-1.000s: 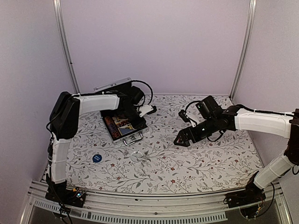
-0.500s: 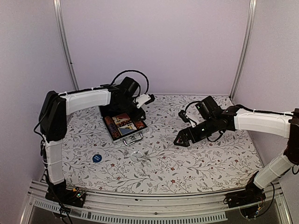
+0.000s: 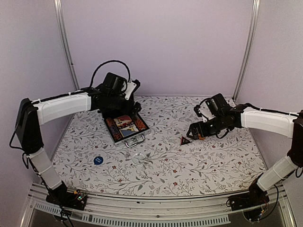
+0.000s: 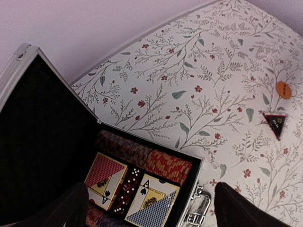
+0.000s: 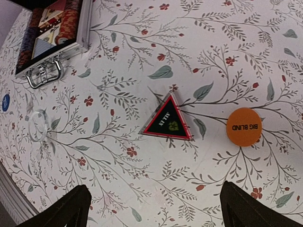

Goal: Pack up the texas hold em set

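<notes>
The silver case (image 3: 135, 135) lies open at the back left, black-lined lid (image 4: 42, 142) raised. Inside it are reddish chip rows (image 4: 168, 165), a red-backed deck (image 4: 106, 177), a blue-backed deck (image 4: 154, 201) and red dice (image 4: 128, 187) between the decks. My left gripper (image 3: 129, 97) hovers above the case, open and empty (image 4: 151, 215). A black triangular token (image 5: 166, 122) and an orange round token (image 5: 244, 126) lie on the cloth to the right of the case. Above them my right gripper (image 5: 161, 213) is open and holds nothing; from above it (image 3: 193, 134) sits just right of the triangular token (image 3: 185, 140).
A blue round token (image 3: 98, 160) and a clear round token (image 3: 138, 157) lie on the flowered cloth in front of the case. The case handle (image 5: 45, 75) points toward the near edge. Walls and metal posts close in the back and sides.
My left gripper has opened and drawn back and up to the left, away from the case. The right gripper has shifted right, uncovering the triangular token.
</notes>
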You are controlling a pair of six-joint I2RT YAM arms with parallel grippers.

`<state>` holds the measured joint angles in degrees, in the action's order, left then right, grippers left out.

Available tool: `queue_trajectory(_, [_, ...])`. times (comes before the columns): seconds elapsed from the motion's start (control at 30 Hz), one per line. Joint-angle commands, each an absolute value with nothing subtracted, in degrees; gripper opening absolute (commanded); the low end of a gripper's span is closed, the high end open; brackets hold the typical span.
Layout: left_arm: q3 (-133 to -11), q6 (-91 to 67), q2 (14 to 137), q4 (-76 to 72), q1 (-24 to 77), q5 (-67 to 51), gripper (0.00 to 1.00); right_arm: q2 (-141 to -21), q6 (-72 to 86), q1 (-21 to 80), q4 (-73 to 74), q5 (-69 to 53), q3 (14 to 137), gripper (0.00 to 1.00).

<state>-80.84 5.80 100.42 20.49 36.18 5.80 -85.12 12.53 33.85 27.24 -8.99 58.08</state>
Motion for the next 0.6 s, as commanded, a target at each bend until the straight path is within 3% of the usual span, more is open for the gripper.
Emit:
queue_trajectory(0.0, [-79.0, -2.0, 96.7, 14.7, 35.1, 6.5, 0.95, -86.3, 14.1, 31.5, 29.2, -0.7, 60.2, 0.99])
queue_trajectory(0.2, [-78.5, -6.6, 96.5, 15.6, 34.3, 0.7, 0.99, -90.3, 13.8, 30.6, 28.4, 5.3, 61.0, 0.99])
queue_trajectory(0.57, [-76.1, -11.1, 95.0, 16.5, 34.0, 3.2, 1.00, -95.7, 10.3, 28.0, 25.6, 6.1, 61.7, 0.99])
